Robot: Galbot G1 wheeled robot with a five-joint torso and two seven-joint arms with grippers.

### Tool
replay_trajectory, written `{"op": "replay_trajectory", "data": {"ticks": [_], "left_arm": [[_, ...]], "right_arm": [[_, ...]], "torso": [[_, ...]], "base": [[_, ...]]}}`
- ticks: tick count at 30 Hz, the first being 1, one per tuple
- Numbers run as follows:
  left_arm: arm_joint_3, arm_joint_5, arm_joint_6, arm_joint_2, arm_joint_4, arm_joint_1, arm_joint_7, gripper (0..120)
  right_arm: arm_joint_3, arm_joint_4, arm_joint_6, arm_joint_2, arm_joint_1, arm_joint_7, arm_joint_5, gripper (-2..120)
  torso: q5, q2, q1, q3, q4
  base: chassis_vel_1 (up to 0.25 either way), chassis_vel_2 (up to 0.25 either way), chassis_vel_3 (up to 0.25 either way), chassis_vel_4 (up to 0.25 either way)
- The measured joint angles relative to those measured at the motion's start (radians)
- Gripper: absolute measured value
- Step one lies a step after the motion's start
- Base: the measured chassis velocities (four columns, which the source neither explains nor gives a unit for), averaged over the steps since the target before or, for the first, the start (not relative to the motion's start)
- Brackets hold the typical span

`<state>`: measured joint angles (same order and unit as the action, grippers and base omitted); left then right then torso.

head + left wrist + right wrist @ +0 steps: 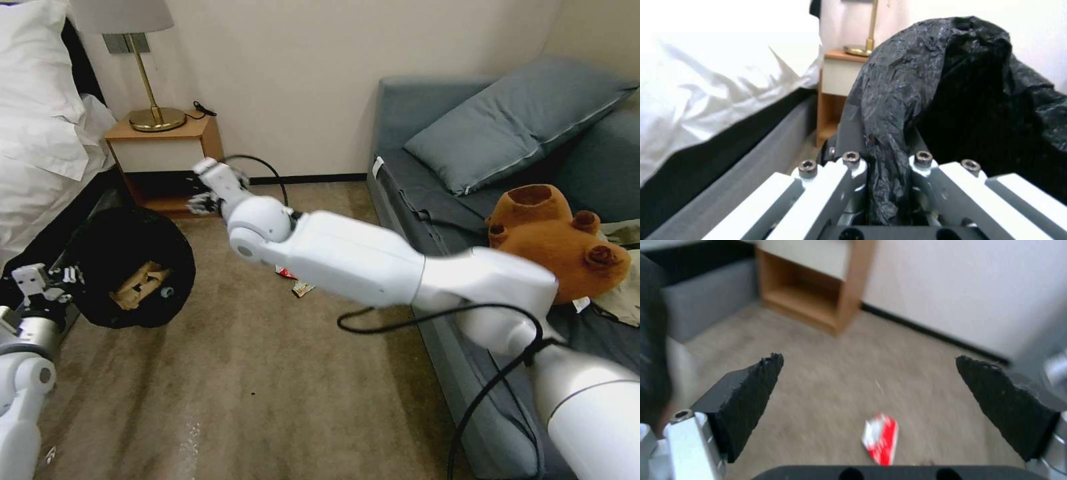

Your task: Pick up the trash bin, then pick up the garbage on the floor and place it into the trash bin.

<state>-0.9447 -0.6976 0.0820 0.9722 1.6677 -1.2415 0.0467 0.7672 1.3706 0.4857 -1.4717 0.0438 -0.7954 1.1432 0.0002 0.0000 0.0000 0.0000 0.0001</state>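
**Right end effector open above the red-white wrapper, left one clamped on the bin liner**

My right end effector [869,396] is spread wide, empty, over the carpet with the red-white wrapper [881,442] lying below, between the pads. My left end effector [882,166] is clamped on the black bag rim of the trash bin [127,267], held low at my left beside the bed [40,140]; a crumpled tan paper bag [137,283] already sits inside.

To do this well I'd centre over the wrapper, drop straight, close flat on it. A second small wrapper [301,288] lies just beside it, so I'd avoid pinching both badly.

Around: nightstand [163,157] with lamp [143,67], sofa [427,193] with plush bear [557,243]. My own right forearm hides part of the floor from the head camera.
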Motion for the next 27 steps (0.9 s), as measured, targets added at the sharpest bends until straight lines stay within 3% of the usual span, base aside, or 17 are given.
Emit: {"op": "replay_trajectory", "data": {"ticks": [5,12,22,27], "left_arm": [[-0.015,-0.019,0.011,-0.020,0.009,0.006,-0.008,5],[-0.024,-0.030,0.025,-0.028,0.030,0.007,-0.022,5],[-0.028,0.001,0.027,0.004,0.065,-0.034,-0.029,5],[-0.034,0.015,0.027,0.006,0.078,-0.054,-0.034,5]], "right_arm": [[-0.037,0.053,0.003,0.064,-0.083,-0.057,0.016,100],[-0.100,0.078,-0.011,0.100,-0.182,-0.057,-0.073,100],[-0.254,0.032,-0.075,0.086,-0.367,0.107,-0.310,100],[-0.271,0.019,-0.085,0.079,-0.382,0.145,-0.346,100]], "torso": [[0.0000,0.000,0.000,0.000,-0.0005],[0.0000,0.000,0.000,0.000,-0.0001],[-0.0002,0.000,0.000,0.000,-0.0002],[-0.0002,0.000,0.000,0.000,-0.0001]], "base": [[0.000,0.000,0.000,0.000],[0.000,0.000,0.000,0.000],[0.000,0.000,0.000,0.000],[0.000,0.000,0.000,0.000]]}}
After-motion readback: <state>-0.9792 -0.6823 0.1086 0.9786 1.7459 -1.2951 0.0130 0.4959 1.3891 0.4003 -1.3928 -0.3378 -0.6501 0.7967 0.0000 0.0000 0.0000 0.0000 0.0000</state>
